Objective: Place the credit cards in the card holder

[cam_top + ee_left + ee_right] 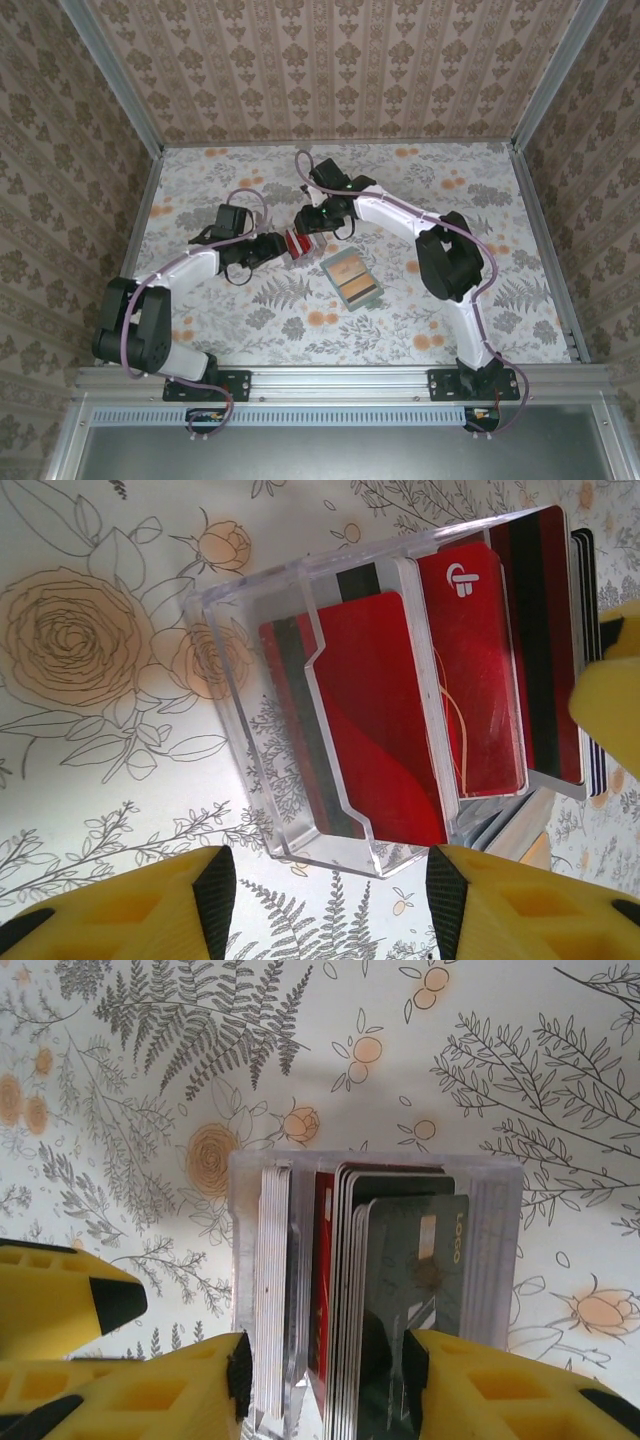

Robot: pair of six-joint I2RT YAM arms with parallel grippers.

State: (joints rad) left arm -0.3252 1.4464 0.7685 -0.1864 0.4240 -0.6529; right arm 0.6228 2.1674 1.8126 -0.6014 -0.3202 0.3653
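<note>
The credit cards [297, 243] stand on edge in a clear plastic box [250, 680] between the two grippers; from above they read as a red-and-white block. Red faces [370, 730] show in the left wrist view, white edges and a dark green card [415, 1260] in the right wrist view. My right gripper [327, 1375] is open and straddles the stack from above, a pad close on each side. My left gripper [330, 890] is open just short of the box's near corner, not touching it. A flat, green-rimmed item lies to the right, showing tan-orange faces inside.
The floral table [450, 180] is walled in by patterned panels on three sides. A yellow finger [610, 685] of the right gripper shows beside the box, and a finger [60, 1300] of the left gripper beside the right one. Both arms crowd the table's middle.
</note>
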